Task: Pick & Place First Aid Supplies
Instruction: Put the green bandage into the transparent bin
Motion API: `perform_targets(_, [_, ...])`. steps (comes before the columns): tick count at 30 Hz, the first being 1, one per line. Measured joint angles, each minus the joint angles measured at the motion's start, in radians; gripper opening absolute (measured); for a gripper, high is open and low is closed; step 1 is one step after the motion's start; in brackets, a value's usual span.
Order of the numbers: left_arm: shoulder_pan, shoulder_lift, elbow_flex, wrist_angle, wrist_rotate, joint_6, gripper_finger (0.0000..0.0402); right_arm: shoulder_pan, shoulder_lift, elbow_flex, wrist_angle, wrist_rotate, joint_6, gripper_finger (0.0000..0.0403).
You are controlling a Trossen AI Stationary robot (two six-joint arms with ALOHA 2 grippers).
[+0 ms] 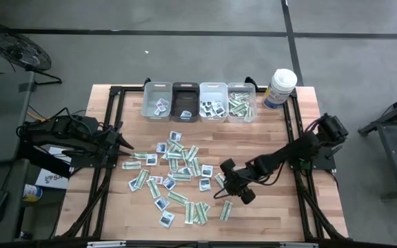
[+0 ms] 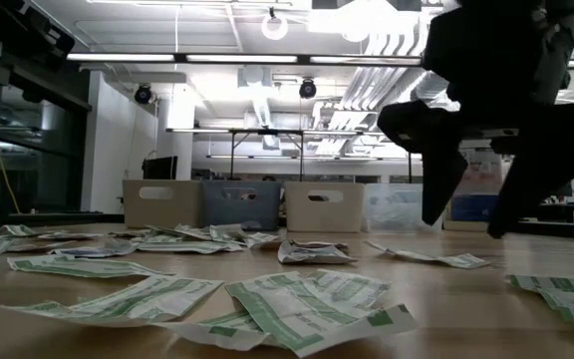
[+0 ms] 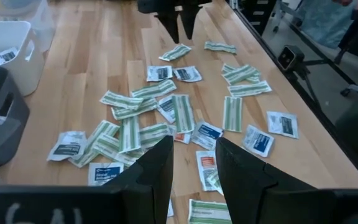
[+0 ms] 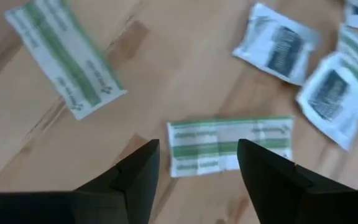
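Note:
The first aid supplies (image 1: pixel 178 172) lie scattered flat across the middle of the wooden table, narrow green-and-white strips mixed with squarish white packets. My right gripper (image 1: pixel 231 194) hangs open at the pile's right near side, its fingers (image 2: pixel 441 179) just above the tabletop. In the right wrist view its fingertips (image 4: pixel 197 152) stand on either side of the near edge of one green-and-white strip (image 4: pixel 241 142), without touching it. My left gripper (image 1: pixel 128 146) waits open and empty at the table's left edge, raised above the pile.
Four small bins (image 1: pixel 198 102) stand in a row at the far edge, some with packets inside. A white canister (image 1: pixel 280 88) stands to their right. Another strip (image 4: pixel 64 65) and two white packets (image 4: pixel 278 50) lie close to my right gripper. Black frame rails (image 1: pixel 296 172) run along both sides.

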Motion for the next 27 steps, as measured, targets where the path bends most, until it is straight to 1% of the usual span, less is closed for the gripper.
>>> perform_targets(5, [0.0, 0.0, 0.0, 0.001, -0.039, -0.002, 0.0119, 0.0, 0.046, 0.0, 0.005, -0.034, -0.037, 0.0207])
perform_targets(9, [0.0, 0.0, 0.0, 0.0, -0.05, -0.002, 0.0119, -0.003, 0.07, 0.003, 0.01, -0.041, -0.007, 0.0204])
perform_targets(14, [0.0, 0.0, 0.0, 0.0, -0.066, -0.002, 0.0119, -0.022, 0.096, 0.003, 0.008, -0.106, 0.049, 0.0201])
perform_targets(21, [0.0, 0.0, 0.0, 0.0, -0.076, -0.001, 0.0119, -0.034, 0.098, -0.005, -0.044, -0.14, 0.108, 0.0167])
perform_targets(27, [0.0, 0.0, 0.0, 0.0, -0.078, -0.001, 0.0119, -0.032, 0.098, -0.004, -0.087, -0.118, 0.103, 0.0129])
